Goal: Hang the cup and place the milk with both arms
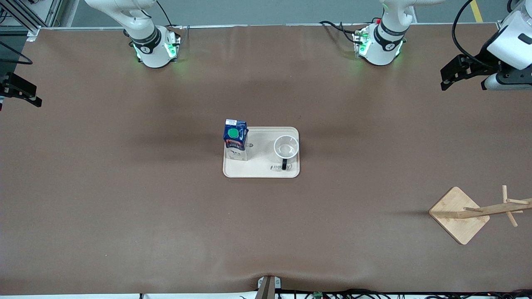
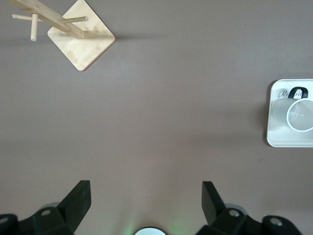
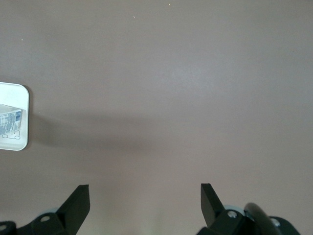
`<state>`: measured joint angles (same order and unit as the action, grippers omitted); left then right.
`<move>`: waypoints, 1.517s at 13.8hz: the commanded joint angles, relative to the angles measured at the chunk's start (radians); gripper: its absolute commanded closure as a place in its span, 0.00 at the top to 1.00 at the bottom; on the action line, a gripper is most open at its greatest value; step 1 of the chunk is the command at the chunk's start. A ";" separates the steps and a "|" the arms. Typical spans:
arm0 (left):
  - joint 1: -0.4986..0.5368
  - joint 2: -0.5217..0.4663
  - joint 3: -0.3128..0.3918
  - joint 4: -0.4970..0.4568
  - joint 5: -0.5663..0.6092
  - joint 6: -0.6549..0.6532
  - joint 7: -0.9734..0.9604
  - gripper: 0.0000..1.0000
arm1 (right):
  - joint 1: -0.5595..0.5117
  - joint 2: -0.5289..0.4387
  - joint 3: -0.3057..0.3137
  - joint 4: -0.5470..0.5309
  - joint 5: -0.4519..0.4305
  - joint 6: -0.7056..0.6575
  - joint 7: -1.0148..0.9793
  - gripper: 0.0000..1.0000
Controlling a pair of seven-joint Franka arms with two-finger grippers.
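The cup (image 1: 286,147), a white mug whose black handle points toward the front camera, stands on a cream tray (image 1: 262,145) at mid table, at the tray's left-arm end. The milk (image 1: 235,139), blue-topped with a green cap, stands upright at the tray's right-arm end. My left gripper (image 1: 451,79) hangs open and empty over bare table at the left arm's end. Its wrist view shows its spread fingers (image 2: 80,198), the cup (image 2: 299,115) and the tray (image 2: 272,122). My right gripper (image 1: 20,89) is open and empty over the right arm's end (image 3: 145,196), with the milk (image 3: 10,120) at that view's edge.
A wooden peg rack (image 1: 459,214) on a square base stands toward the left arm's end, nearer the front camera than the tray. It also shows in the left wrist view (image 2: 80,41). Brown cloth covers the table. Cables lie along its front edge.
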<state>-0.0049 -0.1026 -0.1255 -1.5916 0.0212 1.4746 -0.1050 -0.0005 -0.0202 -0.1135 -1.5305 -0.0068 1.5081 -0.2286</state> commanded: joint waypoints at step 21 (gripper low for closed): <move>-0.004 0.021 0.003 0.038 -0.014 -0.019 -0.004 1.00 | -0.007 0.006 0.006 0.018 -0.013 -0.009 -0.005 1.00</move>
<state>-0.0059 -0.0852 -0.1254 -1.5768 0.0212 1.4745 -0.1051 -0.0005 -0.0202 -0.1135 -1.5304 -0.0068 1.5081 -0.2286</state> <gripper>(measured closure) 0.000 0.000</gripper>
